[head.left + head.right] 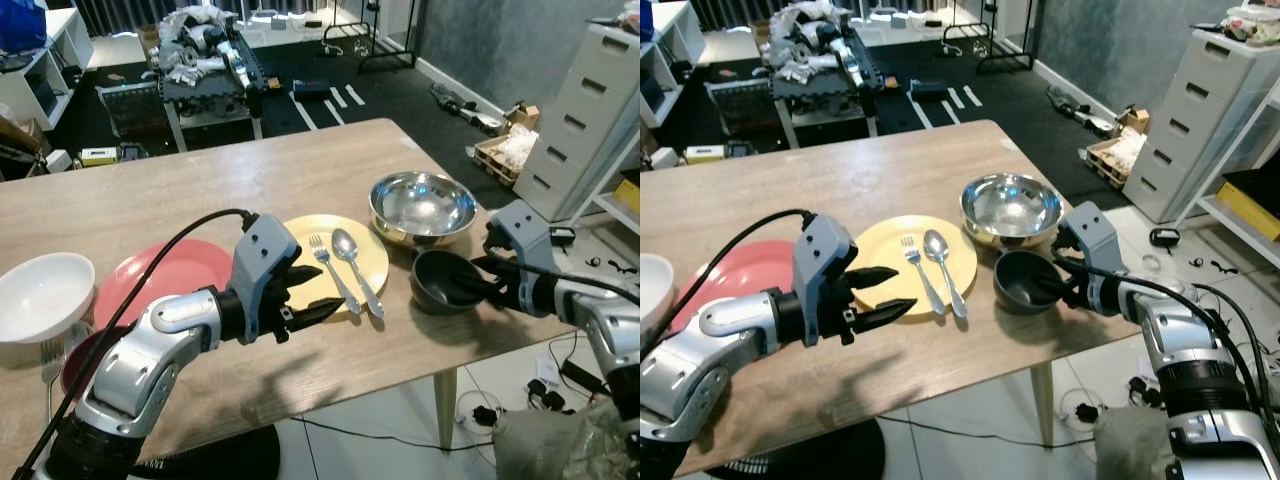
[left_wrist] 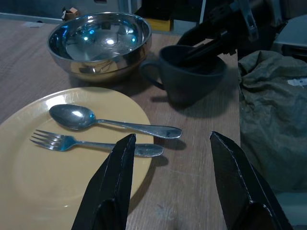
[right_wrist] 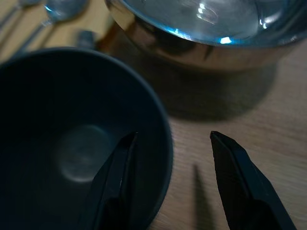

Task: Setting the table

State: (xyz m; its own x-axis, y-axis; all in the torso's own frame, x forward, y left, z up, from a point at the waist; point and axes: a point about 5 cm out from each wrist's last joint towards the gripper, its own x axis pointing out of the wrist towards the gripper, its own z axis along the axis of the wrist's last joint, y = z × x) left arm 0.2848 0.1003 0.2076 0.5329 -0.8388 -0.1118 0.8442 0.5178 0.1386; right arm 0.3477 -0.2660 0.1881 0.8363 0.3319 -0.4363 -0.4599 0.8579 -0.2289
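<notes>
Fingers of right gripper [image 1: 482,281] straddle the dark cup's [image 1: 445,281] rim, not clamped; left gripper [image 1: 318,291] spread wide beside the yellow plate [image 1: 315,237] holding fork [image 1: 334,274] and spoon [image 1: 356,268].

Mirror-polished round steel bowl [image 1: 422,207]; matt dark cup [image 1: 446,281]; shiny metal spoon [image 1: 355,267] and fork [image 1: 333,272]; glossy yellow plate [image 1: 300,240]; matt wood-grain tabletop [image 1: 200,180].
</notes>
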